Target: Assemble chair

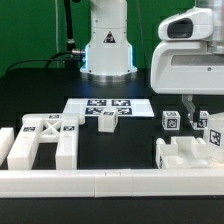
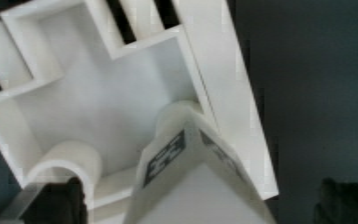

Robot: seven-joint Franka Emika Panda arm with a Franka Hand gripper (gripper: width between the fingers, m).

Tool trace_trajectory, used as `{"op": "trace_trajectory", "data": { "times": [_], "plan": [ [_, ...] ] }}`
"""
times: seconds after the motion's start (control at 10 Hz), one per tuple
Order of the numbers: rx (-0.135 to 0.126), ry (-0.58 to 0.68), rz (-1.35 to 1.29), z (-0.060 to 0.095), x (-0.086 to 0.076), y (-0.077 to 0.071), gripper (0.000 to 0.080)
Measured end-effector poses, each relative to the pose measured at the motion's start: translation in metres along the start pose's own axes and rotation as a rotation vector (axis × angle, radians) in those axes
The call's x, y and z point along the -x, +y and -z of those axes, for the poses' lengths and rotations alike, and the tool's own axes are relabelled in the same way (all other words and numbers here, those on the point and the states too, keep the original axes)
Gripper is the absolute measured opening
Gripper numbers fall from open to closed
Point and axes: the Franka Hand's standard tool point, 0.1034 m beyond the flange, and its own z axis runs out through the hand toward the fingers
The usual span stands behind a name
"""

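With my gripper (image 1: pixel 200 112) wide open and empty over the seat panel (image 1: pixel 185 155), the X-braced frame (image 1: pixel 40 138) and legs (image 1: pixel 171 122) lie unjoined: most assembly remains.

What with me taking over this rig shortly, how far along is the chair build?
Done: nothing visibly joined. The X-braced frame, the square leg and the blocky panel part lie apart. In hand: nothing; the gripper hangs open over the panel part, by a second leg whose seating I cannot tell. Left: apparently every joint.
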Motion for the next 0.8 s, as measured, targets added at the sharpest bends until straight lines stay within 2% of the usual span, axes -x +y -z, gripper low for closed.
{"op": "trace_trajectory", "data": {
  "times": [0.1, 0.3, 0.5, 0.7, 0.8],
  "plan": [
    [0.012, 0.000, 0.140, 0.0005, -0.0010, 0.0027, 0.0649],
    [0.058, -0.010, 0.321, 0.0040, -0.0023, 0.0026, 0.0649],
    [0.063, -0.019, 0.453, 0.0039, -0.0015, 0.0032, 0.0649],
    [0.062, -0.022, 0.532, 0.0038, -0.0023, 0.0057, 0.0387],
    [0.062, -0.022, 0.532, 0.0036, -0.0022, 0.0059, 0.0387]
  ]
}}
